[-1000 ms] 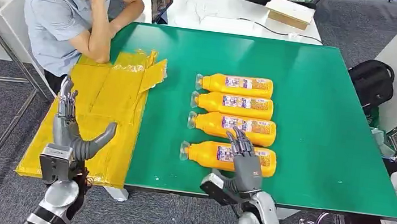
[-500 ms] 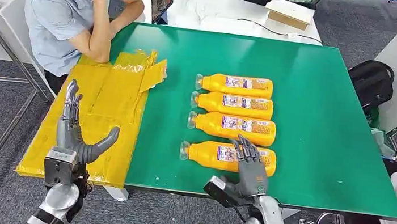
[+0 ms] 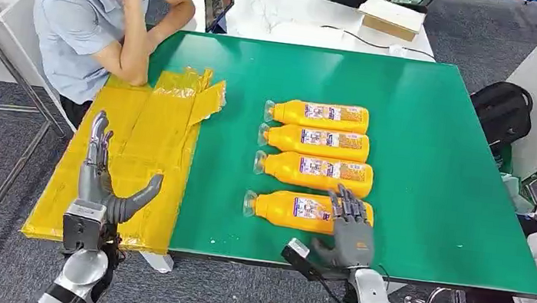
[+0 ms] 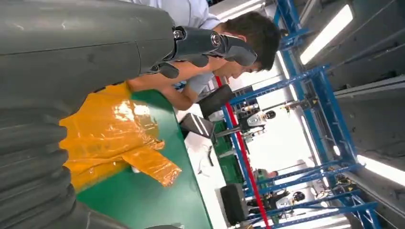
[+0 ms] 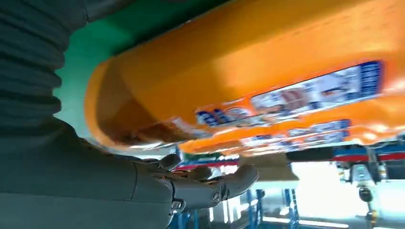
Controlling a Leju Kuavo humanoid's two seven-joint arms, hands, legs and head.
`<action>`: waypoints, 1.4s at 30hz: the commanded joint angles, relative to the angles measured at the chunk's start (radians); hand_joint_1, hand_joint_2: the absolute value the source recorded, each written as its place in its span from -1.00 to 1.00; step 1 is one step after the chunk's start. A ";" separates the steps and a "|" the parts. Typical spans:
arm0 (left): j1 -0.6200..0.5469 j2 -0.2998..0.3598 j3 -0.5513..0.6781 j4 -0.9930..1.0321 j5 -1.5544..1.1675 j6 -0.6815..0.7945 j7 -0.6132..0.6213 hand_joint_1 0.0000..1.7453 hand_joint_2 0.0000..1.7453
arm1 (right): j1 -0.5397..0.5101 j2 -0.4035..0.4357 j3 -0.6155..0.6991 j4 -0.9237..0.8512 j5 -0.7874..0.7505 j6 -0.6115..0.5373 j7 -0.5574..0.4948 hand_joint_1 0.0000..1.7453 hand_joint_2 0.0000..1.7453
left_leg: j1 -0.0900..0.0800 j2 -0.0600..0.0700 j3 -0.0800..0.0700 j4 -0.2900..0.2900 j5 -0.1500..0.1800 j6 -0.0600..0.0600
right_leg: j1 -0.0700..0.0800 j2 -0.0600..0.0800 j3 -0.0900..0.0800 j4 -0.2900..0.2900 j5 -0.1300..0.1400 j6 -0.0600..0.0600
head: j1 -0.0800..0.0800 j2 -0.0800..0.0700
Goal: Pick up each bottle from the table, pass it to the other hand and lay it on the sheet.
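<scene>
Since the earlier frames the right robot hand (image 3: 350, 233) has slid toward the base end of the nearest bottle (image 3: 297, 211). All four bottles lie on the counter (image 3: 439, 180) and none on the sheet (image 3: 143, 144), so everything remains to do. Both robot hands are spread and empty; the left robot hand (image 3: 102, 177) waits over the sheet.

Four bottles are lying on the table (image 3: 438, 126) in a row running from near edge to far, caps pointing toward the sheet (image 3: 140, 136). The sheet is lying along the table's left edge. The nearest bottle (image 3: 289, 209) is lying near the near edge, the farthest bottle (image 3: 318, 114) around the table's middle. A person (image 3: 88, 17) is sitting at the far left corner.
</scene>
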 commanded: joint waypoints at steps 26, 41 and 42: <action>-0.088 -0.033 0.017 0.143 0.008 -0.077 0.003 -1.00 1.00 | -0.307 0.050 -0.061 0.500 0.019 0.225 0.018 -0.80 1.00 | 0.001 0.003 0.003 0.000 0.006 0.000 | 0.001 0.000 0.002 -0.001 0.007 -0.001 | 0.000 0.000; -0.136 -0.031 -0.002 0.218 0.029 -0.053 0.003 -1.00 1.00 | -0.364 0.155 -0.013 0.604 0.019 0.358 -0.080 1.00 1.00 | 0.002 0.009 -0.002 -0.001 0.014 0.000 | 0.003 0.006 -0.005 -0.002 0.017 -0.005 | 0.000 0.000; -0.136 -0.030 -0.002 0.217 0.030 -0.055 0.003 -1.00 1.00 | -0.363 0.156 -0.015 0.607 0.016 0.365 -0.080 1.00 1.00 | 0.003 0.009 -0.004 -0.002 0.015 -0.001 | 0.004 0.005 -0.006 -0.003 0.019 -0.006 | 0.000 0.000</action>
